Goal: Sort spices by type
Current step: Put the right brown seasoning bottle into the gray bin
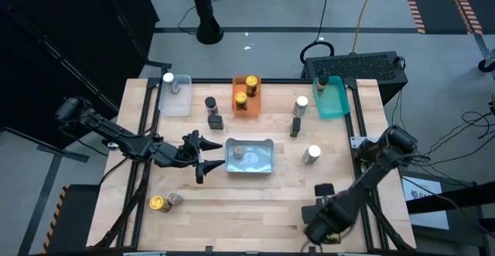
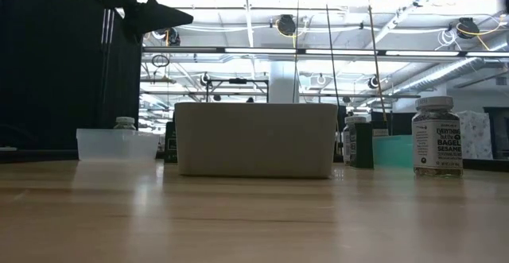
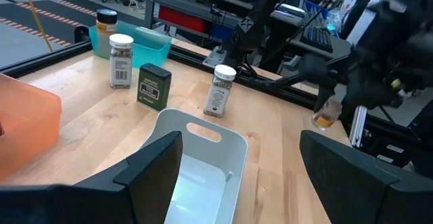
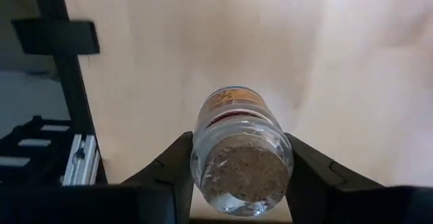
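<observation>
Right hand (image 4: 237,183), at the table (image 1: 255,202) edge well right of the white rectangular bin (image 1: 249,156), is clamped on a clear cylindrical spice jar (image 4: 238,153) of tan granules. Left hand (image 1: 203,157), fingers spread wide and empty, hovers just left of that bin. Judged best: carry the jar level, read its label, release low into the matching bin. Countable: four bins; roughly a dozen jars, one inside the white bin
</observation>
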Motion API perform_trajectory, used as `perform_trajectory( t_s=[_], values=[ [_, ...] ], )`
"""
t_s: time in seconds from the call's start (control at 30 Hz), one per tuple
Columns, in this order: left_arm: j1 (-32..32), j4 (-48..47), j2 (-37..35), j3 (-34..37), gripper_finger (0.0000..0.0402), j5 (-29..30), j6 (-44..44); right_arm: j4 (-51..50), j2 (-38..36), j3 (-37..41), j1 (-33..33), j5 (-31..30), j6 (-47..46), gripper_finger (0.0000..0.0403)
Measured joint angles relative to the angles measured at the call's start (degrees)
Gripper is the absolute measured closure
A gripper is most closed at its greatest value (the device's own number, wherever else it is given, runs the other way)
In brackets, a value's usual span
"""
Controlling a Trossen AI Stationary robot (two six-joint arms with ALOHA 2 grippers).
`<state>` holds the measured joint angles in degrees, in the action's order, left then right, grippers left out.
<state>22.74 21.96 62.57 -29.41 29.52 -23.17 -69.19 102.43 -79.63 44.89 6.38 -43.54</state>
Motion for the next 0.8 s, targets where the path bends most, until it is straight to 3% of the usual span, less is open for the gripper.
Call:
perform_trajectory(
  t_s=[0.17, 0.43, 0.6, 0.8],
  values=[
    [0.00, 0.19, -0.01, 0.00, 0.0098, 0.22, 0.12, -6.57, -0.04, -8.17, -10.45, -2.88, 14.95, 0.0249],
    [0.00, 0.02, -5.50, 0.00, 0.0098, 0.68, 3.64, 0.06, -0.05, -12.88, -30.27, -3.74, 39.59, 0.0249],
    [0.00, -0.21, -11.39, 0.00, 0.0098, 0.79, 9.96, 5.19, 1.88, -12.93, -39.39, -3.59, 45.43, 0.0249],
    [0.07, -3.46, -13.57, 0.00, 0.0098, 0.92, 11.48, 5.55, 6.22, -12.90, -42.54, -3.28, 47.10, 0.0249]
  ],
)
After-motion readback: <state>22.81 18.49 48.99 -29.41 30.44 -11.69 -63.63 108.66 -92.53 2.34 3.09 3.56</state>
